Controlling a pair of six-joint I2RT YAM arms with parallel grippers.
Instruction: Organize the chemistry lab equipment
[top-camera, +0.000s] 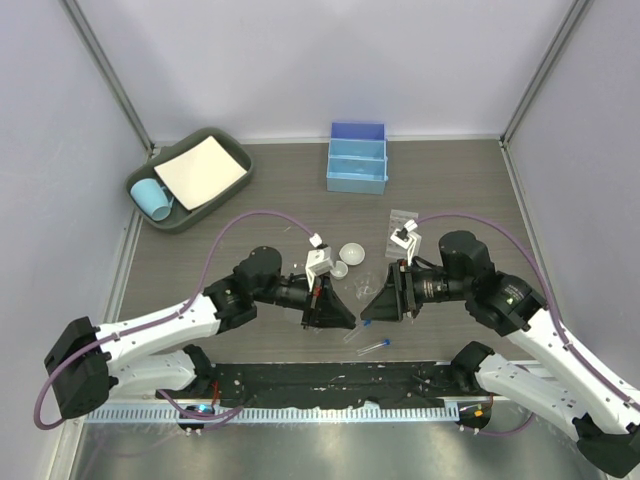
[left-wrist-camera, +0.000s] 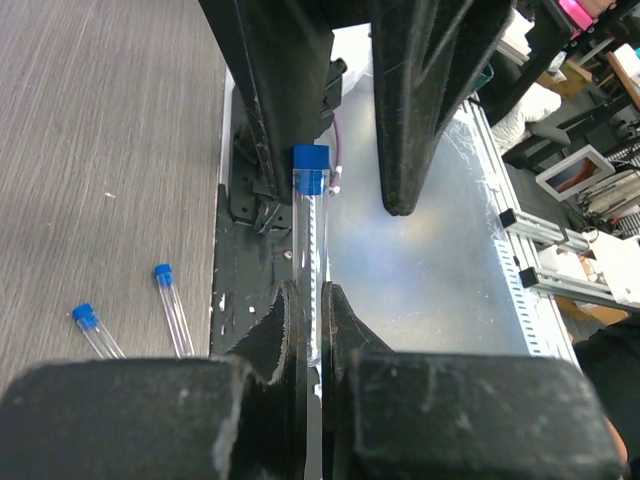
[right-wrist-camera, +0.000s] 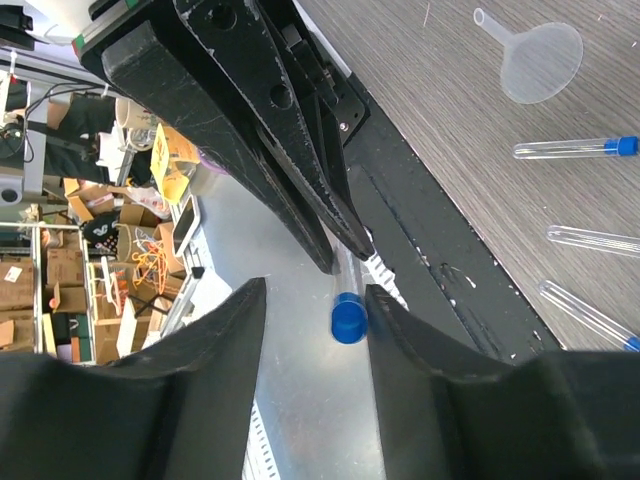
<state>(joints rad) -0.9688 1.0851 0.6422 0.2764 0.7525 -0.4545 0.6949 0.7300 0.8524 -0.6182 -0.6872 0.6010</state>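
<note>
- Holding a blue-capped tube (left-wrist-camera: 312, 250) by its clear body, the left gripper (left-wrist-camera: 312, 300) is clamped tight on it, up over the middle of the bench's (top-camera: 250, 200) near edge.
- right gripper (right-wrist-camera: 315, 295) is about half open, fingers either side of the cap (right-wrist-camera: 348, 318); can't tell if they touch it.
- loose tubes (left-wrist-camera: 172, 315) and a funnel (right-wrist-camera: 540, 55) lie flat toward the near edge.
- round dishes (top-camera: 351, 253) sit mid-bench.

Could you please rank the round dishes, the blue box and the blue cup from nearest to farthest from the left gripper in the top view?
From the left gripper, shut on a tube:
1. Dishes, just beyond it.
2. Box, far edge, centre.
3. Cup, in the far-left tray.
</note>
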